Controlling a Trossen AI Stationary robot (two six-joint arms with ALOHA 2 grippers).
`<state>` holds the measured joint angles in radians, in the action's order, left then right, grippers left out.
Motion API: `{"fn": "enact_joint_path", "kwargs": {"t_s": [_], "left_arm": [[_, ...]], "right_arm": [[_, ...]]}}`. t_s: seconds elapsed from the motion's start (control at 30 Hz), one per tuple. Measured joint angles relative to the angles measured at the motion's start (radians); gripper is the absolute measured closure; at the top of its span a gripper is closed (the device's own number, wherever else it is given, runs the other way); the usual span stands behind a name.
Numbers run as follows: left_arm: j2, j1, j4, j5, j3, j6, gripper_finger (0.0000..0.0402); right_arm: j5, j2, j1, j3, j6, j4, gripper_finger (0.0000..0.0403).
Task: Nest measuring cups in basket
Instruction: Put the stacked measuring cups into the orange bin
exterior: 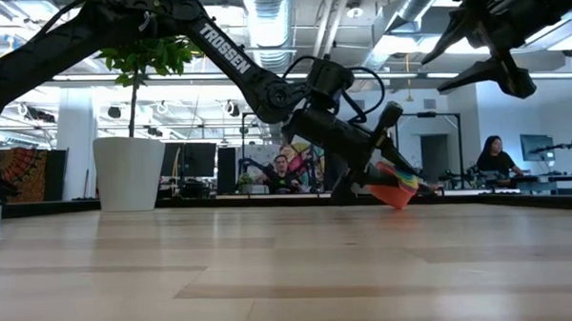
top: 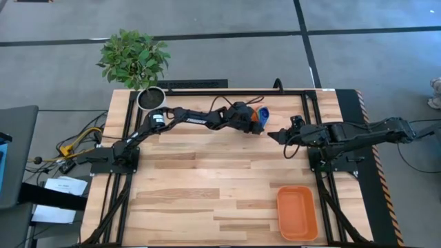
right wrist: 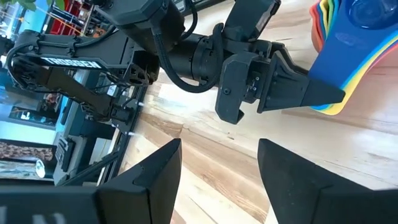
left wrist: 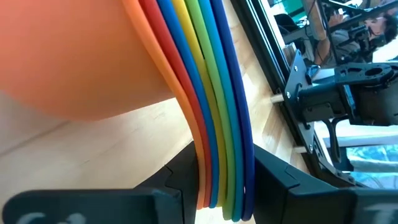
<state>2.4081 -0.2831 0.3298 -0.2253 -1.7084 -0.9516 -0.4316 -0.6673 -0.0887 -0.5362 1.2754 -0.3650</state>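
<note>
Nearest the high camera's lower edge, the shallow orange rectangular plastic basket (top: pixel 297 212) is sitting empty on the pale wooden slatted table (top: pixel 207 179), toward the right arm's side and well apart from both arms. At the far edge of the table, near its middle, the left gripper (top: pixel 258 121) is clamping the stacked flat handles of the nested plastic measuring cups (left wrist: pixel 211 106); in the left wrist view its two dark fingers (left wrist: pixel 280 177) are pressing either side of the red, orange, blue, yellow, green and dark blue handle edges. In the low view the stack (exterior: pixel 394 187) is tilting, with its lower edge at the tabletop. The right gripper (top: pixel 277 135) is hanging just beside the left one, above the table, its fingers (right wrist: pixel 298 168) spread wide and holding nothing. A white cylindrical plant pot (top: pixel 151 98) with a leafy green plant (top: pixel 134 58) is standing at the far left corner.
</note>
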Motion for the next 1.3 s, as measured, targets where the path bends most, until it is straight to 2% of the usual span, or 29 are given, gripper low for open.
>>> {"fn": "enact_joint_path", "kwargs": {"t_s": [0.27,0.63,0.8,1.07,1.3], "left_arm": [[0.0,-0.016,0.007,-0.075,0.0,-0.014,0.0304],[-0.001,-0.023,0.058,-0.309,0.0,-0.008,0.033],[-0.002,-0.018,0.111,-0.384,0.0,-0.03,0.0319],[-0.002,-0.016,0.22,-0.583,0.0,-0.084,0.0323],[-0.002,0.031,0.36,-0.763,0.0,-0.147,0.0321]], "right_arm": [[0.011,0.0,0.008,0.0,0.0,0.0,0.0181],[0.015,0.009,0.003,0.0,-0.006,0.0,0.0186],[0.019,0.023,0.003,0.0,-0.017,0.001,0.019],[0.04,0.078,-0.011,0.0,-0.031,-0.002,0.0198],[0.034,0.153,-0.045,0.0,-0.046,-0.001,0.0209]]}}
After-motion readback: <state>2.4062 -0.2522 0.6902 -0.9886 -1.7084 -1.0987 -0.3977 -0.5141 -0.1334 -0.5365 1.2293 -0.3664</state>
